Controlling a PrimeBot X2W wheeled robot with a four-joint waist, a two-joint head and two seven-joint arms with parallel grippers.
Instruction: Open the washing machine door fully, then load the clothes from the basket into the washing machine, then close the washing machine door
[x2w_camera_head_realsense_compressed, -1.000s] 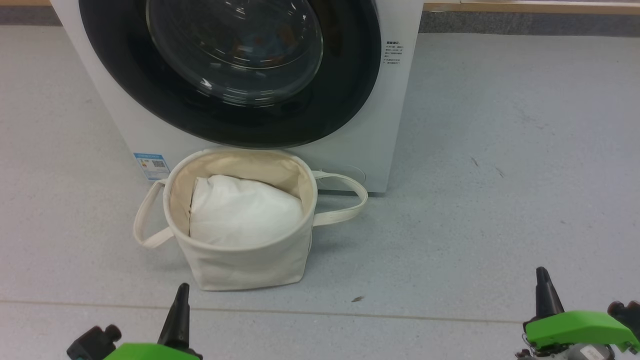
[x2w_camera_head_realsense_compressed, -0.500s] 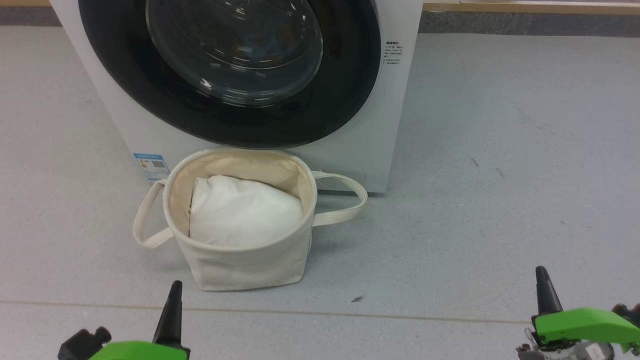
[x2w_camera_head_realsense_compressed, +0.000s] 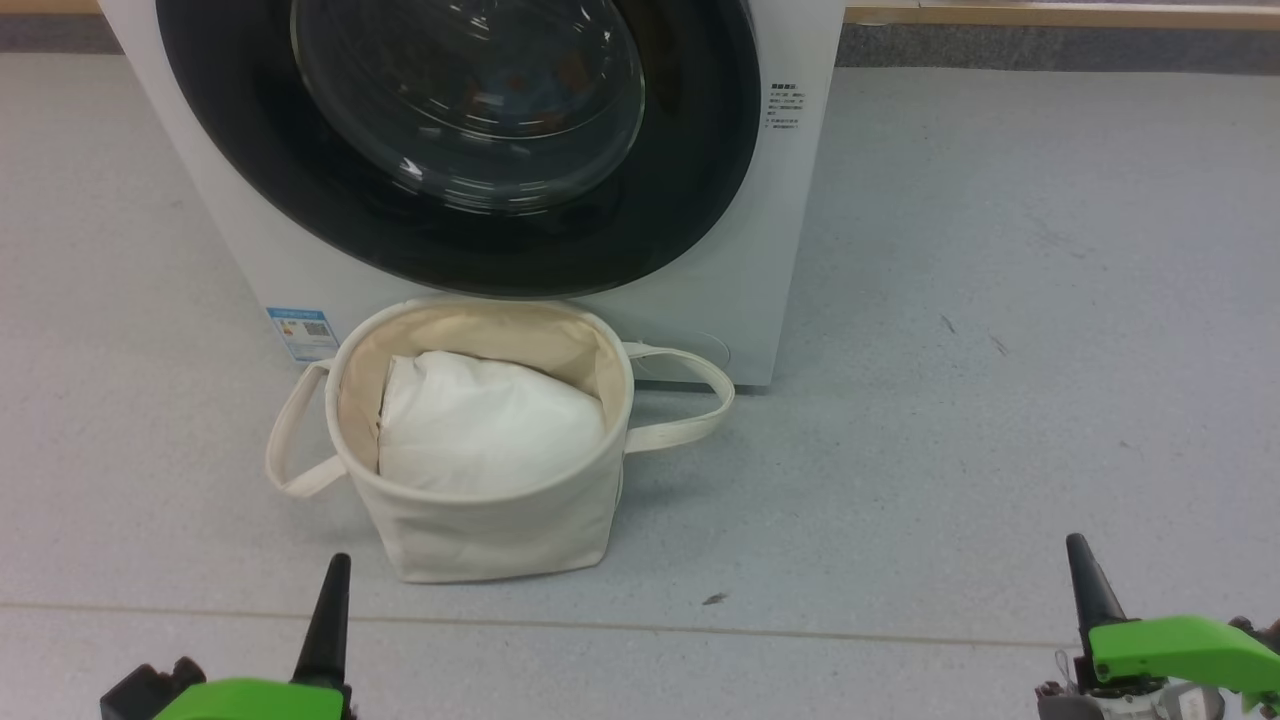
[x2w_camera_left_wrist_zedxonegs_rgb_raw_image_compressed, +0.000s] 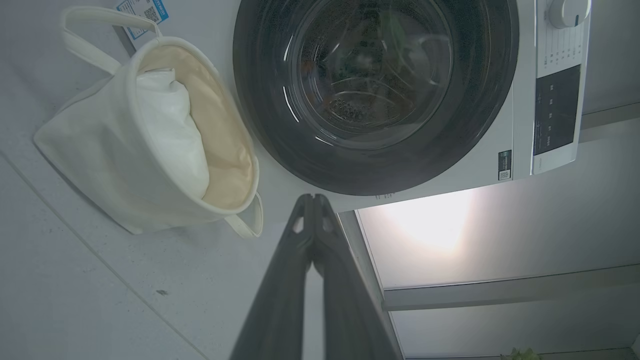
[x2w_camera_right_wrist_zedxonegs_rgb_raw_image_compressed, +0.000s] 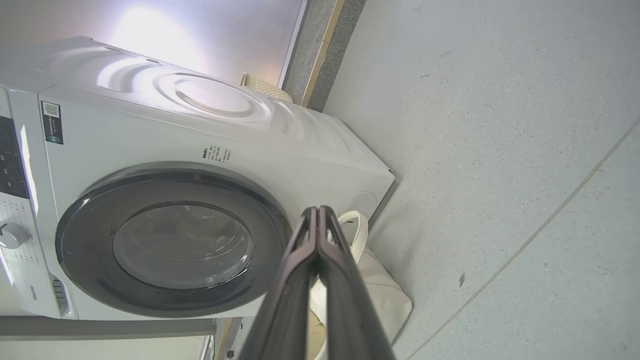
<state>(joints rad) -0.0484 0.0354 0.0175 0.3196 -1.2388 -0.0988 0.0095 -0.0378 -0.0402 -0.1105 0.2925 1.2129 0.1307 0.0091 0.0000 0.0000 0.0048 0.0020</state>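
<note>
The white washing machine (x2w_camera_head_realsense_compressed: 760, 250) stands at the top of the head view. Its round black washing machine door (x2w_camera_head_realsense_compressed: 690, 190) lies flat against the front, closed. Dim orange and blue patches show behind its glass; I cannot tell whether they are the clothes. The cream basket (x2w_camera_head_realsense_compressed: 480, 530) sits on the floor right before the machine, with a plain white bundle (x2w_camera_head_realsense_compressed: 490, 425) inside. My left gripper (x2w_camera_head_realsense_compressed: 338, 565) is shut and empty, just below the basket's near side. My right gripper (x2w_camera_head_realsense_compressed: 1078, 548) is shut and empty, far to the right over bare floor.
Grey floor (x2w_camera_head_realsense_compressed: 950, 400) spreads to the right of the machine and in front of the basket. The basket's loop handles (x2w_camera_head_realsense_compressed: 700, 400) stick out on both sides. A wall base with a wooden strip (x2w_camera_head_realsense_compressed: 1050, 15) runs along the back.
In the head view my left gripper has slid a little to the left and up. My right gripper has hardly moved. The basket and the door have not moved.
</note>
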